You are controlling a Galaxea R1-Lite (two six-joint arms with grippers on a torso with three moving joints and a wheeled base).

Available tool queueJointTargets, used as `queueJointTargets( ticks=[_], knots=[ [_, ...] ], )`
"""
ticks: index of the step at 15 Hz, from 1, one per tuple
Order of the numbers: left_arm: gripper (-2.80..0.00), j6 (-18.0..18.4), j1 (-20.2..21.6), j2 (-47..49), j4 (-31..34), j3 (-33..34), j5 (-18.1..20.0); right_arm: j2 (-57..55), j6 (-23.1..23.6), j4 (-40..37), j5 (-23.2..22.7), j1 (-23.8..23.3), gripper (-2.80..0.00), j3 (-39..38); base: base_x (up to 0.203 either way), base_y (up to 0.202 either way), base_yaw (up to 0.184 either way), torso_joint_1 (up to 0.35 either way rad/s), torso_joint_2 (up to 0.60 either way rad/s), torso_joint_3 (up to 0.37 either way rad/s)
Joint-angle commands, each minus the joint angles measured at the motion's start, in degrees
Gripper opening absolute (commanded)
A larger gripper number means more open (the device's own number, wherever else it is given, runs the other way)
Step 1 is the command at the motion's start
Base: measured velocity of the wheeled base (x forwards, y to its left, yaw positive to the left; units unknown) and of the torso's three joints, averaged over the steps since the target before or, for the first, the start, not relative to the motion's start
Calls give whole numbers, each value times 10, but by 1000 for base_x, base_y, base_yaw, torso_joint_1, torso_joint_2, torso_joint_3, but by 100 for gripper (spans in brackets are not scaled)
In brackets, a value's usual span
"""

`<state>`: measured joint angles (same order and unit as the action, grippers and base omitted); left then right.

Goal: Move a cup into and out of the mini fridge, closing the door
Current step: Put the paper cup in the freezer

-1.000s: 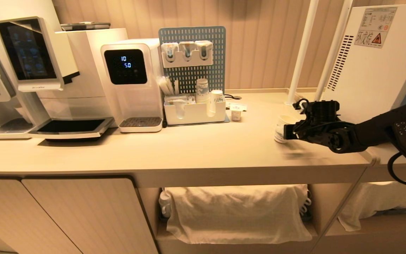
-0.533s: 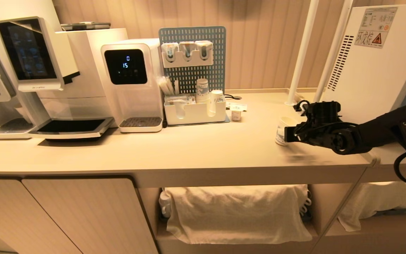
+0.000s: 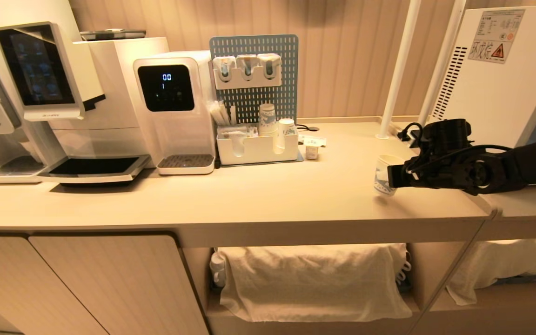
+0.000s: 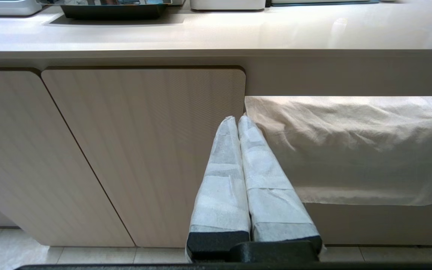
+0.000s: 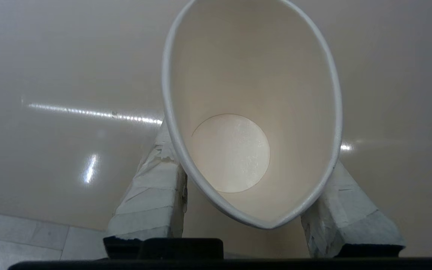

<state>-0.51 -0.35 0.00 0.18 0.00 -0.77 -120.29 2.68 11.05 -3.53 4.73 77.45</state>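
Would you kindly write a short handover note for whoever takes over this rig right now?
Right gripper: jaws closed on the cup, squeezing its rim oval, held over the counter near the mini fridge.
Left gripper: shut, empty, parked low facing the cabinet door.
Done: cup grasped.
Left: whether the cup has been inside yet cannot be told; the fridge's front is barely in view.

The cup (image 3: pixel 383 179) sits above the counter (image 3: pixel 268 195), left of the mini fridge (image 3: pixel 496 79).
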Motion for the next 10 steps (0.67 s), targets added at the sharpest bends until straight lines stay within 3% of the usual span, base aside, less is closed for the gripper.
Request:
queueJointTargets(
  ticks=[1,4,10],
  knots=[
    [-280,0,0,0,0,1,0,42,7,-25,0,0,-280,-13,0,0,0,0,0,0],
    [-280,0,0,0,0,1,0,78,28,-54,17,3,-280,-34,0,0,0,0,0,0],
    [-280,0,0,0,0,1,0,214,36,-109,34,9,-280,-189,0,0,0,0,0,0]
  ],
)
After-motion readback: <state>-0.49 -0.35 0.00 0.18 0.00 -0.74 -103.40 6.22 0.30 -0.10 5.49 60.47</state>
